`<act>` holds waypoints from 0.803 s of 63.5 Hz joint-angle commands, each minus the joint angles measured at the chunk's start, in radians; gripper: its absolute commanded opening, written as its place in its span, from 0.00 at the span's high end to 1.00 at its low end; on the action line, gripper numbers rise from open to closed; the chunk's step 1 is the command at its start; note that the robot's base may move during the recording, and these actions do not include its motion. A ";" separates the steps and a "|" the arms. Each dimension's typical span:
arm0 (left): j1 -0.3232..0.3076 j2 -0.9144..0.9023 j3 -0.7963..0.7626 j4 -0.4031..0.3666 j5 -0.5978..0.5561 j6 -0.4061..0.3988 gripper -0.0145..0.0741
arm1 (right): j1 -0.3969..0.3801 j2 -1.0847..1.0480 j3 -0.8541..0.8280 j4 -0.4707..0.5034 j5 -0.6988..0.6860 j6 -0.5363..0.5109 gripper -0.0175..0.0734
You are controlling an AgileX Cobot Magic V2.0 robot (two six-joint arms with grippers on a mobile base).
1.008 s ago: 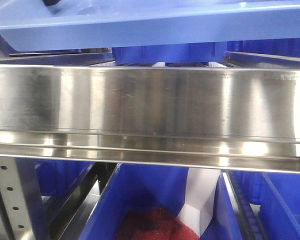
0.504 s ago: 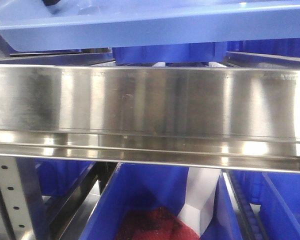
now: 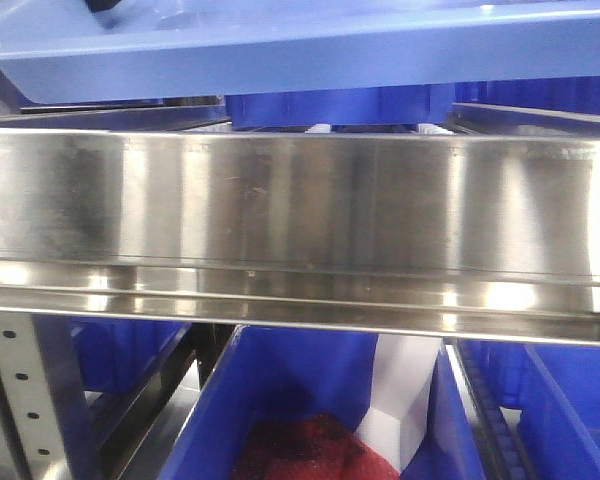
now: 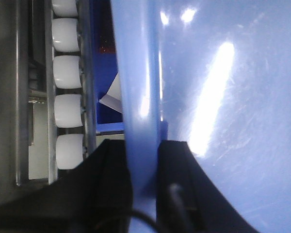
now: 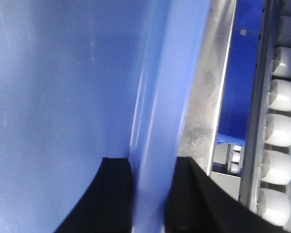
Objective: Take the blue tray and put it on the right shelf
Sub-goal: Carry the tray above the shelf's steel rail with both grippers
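The light-blue tray [image 3: 310, 50] spans the top of the front view, held just above the broad brushed-steel front rail of the right shelf [image 3: 300, 205]. In the left wrist view my left gripper [image 4: 143, 160] is shut on the blue tray [image 4: 223, 97], one black finger [image 4: 114, 184] outside the rim and one inside. In the right wrist view my right gripper [image 5: 153, 177] is shut on the opposite rim of the blue tray [image 5: 63, 82], with the shelf's steel rail [image 5: 206, 107] right beside it.
Rows of white rollers [image 4: 68, 82] [image 5: 281, 131] run along the shelf tracks on both sides. Deep dark-blue bins [image 3: 280, 400] sit on the level below, one holding something red. Another blue bin [image 3: 340, 105] stands behind the rail. A perforated grey upright [image 3: 20, 400] rises at lower left.
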 commanded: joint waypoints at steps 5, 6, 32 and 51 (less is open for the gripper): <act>-0.011 -0.038 -0.023 -0.018 0.107 0.031 0.89 | -0.002 -0.027 -0.030 -0.017 -0.066 -0.019 0.75; -0.011 -0.038 -0.023 -0.018 0.107 0.031 0.89 | -0.002 -0.027 -0.030 -0.017 -0.066 -0.019 0.75; -0.011 -0.038 -0.023 -0.035 0.098 0.031 0.89 | -0.002 -0.027 -0.030 -0.017 -0.068 -0.019 0.75; -0.009 -0.038 -0.037 -0.011 -0.059 0.062 0.89 | -0.002 -0.027 -0.036 -0.017 -0.100 -0.019 0.75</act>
